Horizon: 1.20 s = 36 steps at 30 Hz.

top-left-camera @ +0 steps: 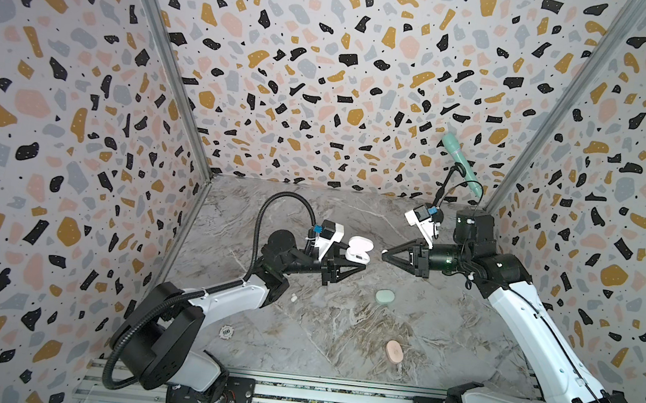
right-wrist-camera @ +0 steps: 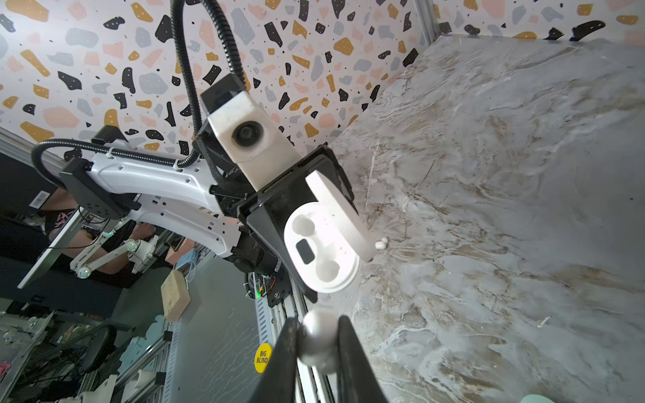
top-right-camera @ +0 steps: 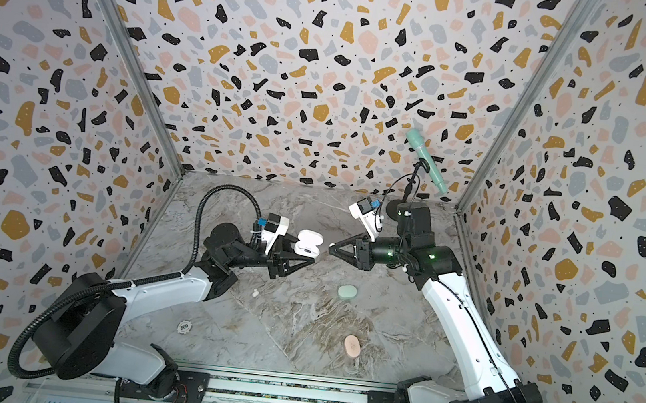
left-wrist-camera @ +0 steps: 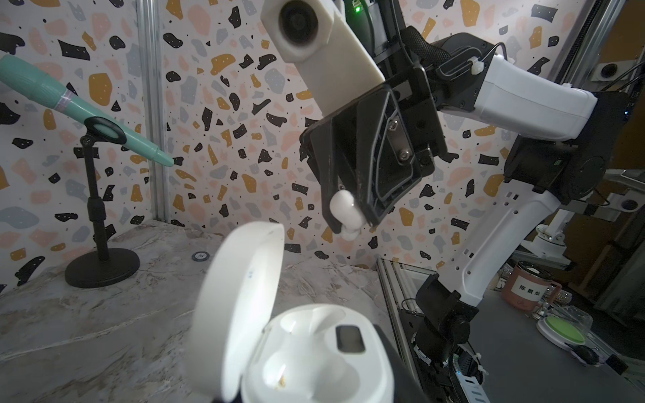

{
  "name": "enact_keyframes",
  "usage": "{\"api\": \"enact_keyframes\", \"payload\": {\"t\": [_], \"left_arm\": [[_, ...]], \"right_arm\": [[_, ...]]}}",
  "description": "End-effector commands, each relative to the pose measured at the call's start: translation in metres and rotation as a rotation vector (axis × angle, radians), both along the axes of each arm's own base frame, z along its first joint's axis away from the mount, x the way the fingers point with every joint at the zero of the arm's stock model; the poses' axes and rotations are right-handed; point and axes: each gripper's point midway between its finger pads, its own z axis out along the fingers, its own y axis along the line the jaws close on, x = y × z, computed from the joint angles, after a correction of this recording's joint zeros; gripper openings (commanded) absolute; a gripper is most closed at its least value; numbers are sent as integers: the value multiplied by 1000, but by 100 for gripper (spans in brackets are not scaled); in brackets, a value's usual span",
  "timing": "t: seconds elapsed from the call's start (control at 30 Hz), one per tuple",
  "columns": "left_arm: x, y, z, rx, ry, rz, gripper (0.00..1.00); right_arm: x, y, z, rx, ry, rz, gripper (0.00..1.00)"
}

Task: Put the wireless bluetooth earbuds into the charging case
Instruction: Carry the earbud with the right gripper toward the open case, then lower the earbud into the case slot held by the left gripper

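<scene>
Our left hand is clamped on the white case, held off the desk with its lid swung up. Its two wells face our right hand, as the right wrist view shows. The right hand is pinching an earbud at its fingertips, level with the case and just beside it. A narrow gap lies between the earbud and the case rim.

A second earbud lies on the desk close by our left forearm. A green case sits on the desk on the near side of that gap. A pink case lies nearer the front rail, and a chip rests near the left arm's base.

Walls shut in the back and both sides of the desk. A mic stand fills the back right corner, close behind our right wrist. Bare desk runs from the hands to the back wall and between the two closed cases.
</scene>
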Motion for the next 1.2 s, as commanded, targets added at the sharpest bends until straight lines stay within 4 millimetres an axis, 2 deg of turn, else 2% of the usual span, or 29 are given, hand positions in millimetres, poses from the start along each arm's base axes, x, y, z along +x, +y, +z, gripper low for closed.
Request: {"api": "enact_keyframes", "payload": {"t": [0.0, 0.17, 0.4, 0.7, 0.93, 1.17], "left_arm": [[-10, -2, 30, -73, -91, -52, 32], [-21, -3, 38, -114, -123, -90, 33], [-36, -7, 47, -172, -135, -137, 33], [-40, -9, 48, -182, -128, -154, 33], [-42, -12, 44, -171, -123, -162, 33], [-44, -11, 49, -177, -133, -163, 33]], "right_arm": [[-20, 3, 17, 38, -55, 72, 14], [-25, 14, 18, 34, -73, 100, 15], [-26, 18, 21, 44, -95, 106, 16], [-25, 22, 24, 49, -115, 96, 18], [-25, 22, 35, 69, -141, 86, 19], [-26, 24, 23, 38, -127, 90, 19]]}}
